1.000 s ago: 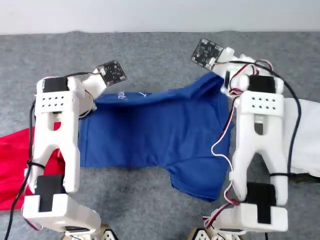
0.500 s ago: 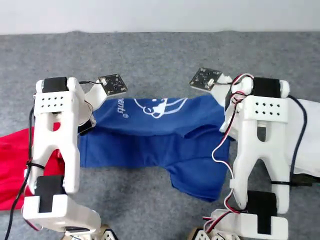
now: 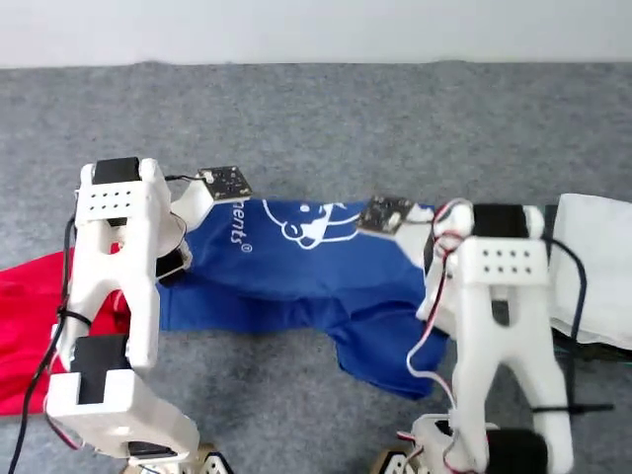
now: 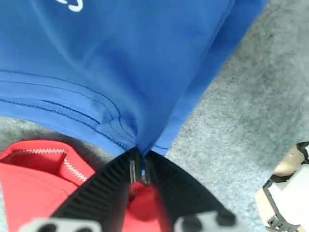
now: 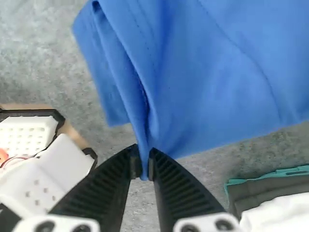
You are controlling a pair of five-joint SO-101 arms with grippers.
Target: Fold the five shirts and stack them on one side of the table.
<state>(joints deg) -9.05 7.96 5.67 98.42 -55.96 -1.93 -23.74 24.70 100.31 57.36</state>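
Left end effector (image 4: 138, 168) and right end effector (image 5: 144, 166) each pinch an edge of the blue shirt (image 3: 296, 272), holding it up over its other half lying on the gray table (image 3: 316, 118), probably to fold it in two.

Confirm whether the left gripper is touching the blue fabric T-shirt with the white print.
Touching. The left wrist view shows the left gripper shut on a hem corner of the blue fabric T-shirt.
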